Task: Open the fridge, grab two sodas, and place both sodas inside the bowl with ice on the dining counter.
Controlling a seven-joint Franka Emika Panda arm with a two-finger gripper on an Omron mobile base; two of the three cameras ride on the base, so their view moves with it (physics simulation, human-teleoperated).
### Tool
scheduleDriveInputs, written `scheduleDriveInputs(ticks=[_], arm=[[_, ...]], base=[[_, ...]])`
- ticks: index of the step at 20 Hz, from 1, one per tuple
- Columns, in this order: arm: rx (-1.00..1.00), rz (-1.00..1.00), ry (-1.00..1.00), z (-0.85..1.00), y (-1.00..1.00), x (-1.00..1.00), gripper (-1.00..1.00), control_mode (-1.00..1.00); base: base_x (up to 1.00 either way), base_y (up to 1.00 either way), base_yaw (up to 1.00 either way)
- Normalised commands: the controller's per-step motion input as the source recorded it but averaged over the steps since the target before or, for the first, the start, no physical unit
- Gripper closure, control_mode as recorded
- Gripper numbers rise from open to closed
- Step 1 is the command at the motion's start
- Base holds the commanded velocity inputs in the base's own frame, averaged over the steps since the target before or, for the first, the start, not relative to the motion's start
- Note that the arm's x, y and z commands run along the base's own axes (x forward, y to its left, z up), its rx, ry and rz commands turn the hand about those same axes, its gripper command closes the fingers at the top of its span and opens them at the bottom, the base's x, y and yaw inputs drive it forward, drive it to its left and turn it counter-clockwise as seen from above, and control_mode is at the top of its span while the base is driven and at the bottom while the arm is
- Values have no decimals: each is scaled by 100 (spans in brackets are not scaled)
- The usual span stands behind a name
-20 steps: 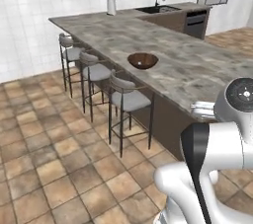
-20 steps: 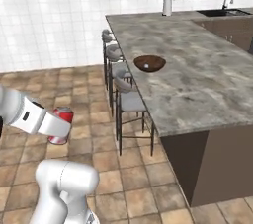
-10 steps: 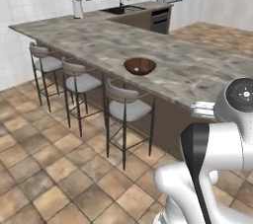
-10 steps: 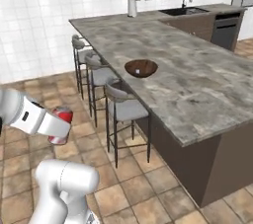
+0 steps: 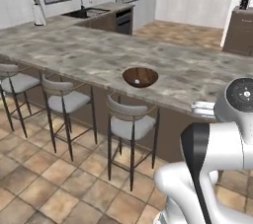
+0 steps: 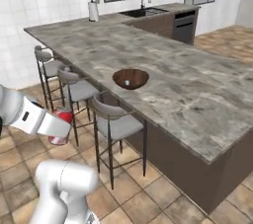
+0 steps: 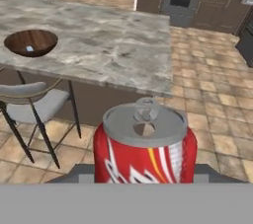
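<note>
Left base view: the wooden bowl (image 5: 140, 77) sits on the marble top of the dining counter (image 5: 74, 53), near the edge that faces the stools. A grey-seated stool (image 5: 130, 122) stands on the floor just below the bowl, with a second stool (image 5: 66, 100) further along the same edge. Far beyond the bowl, a sink (image 5: 90, 12) is set into the back counter.

Right base view: the bowl (image 6: 130, 78) lies on the dining counter (image 6: 173, 70) close to its near edge, and the ice (image 6: 128, 83) shows as a small pale speck inside the bowl. The red can (image 6: 61, 125) is at the end of the arm, well short of the bowl and off the counter, over the tiled floor beside the stools. The gripper itself is in plain view at the can here.

Hand view: the can (image 7: 145, 147) stands upright, silver top and pull tab up, clamped in the gripper (image 7: 145, 171) between its two fingers. The bowl (image 7: 30, 42) with the ice cube (image 7: 29, 48) rests on the counter (image 7: 99, 45) well beyond the can, off to one side
</note>
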Motion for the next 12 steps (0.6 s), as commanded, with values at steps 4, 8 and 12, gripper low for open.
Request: scheduleDriveInputs(ticks=[4, 8, 12], arm=[[0, 0, 0, 0, 0, 0, 100, 100], [0, 0, 0, 0, 0, 0, 100, 100], [0, 0, 0, 0, 0, 0, 100, 100]], base=[[59, 82, -43], [47, 83, -43], [44, 77, -42]])
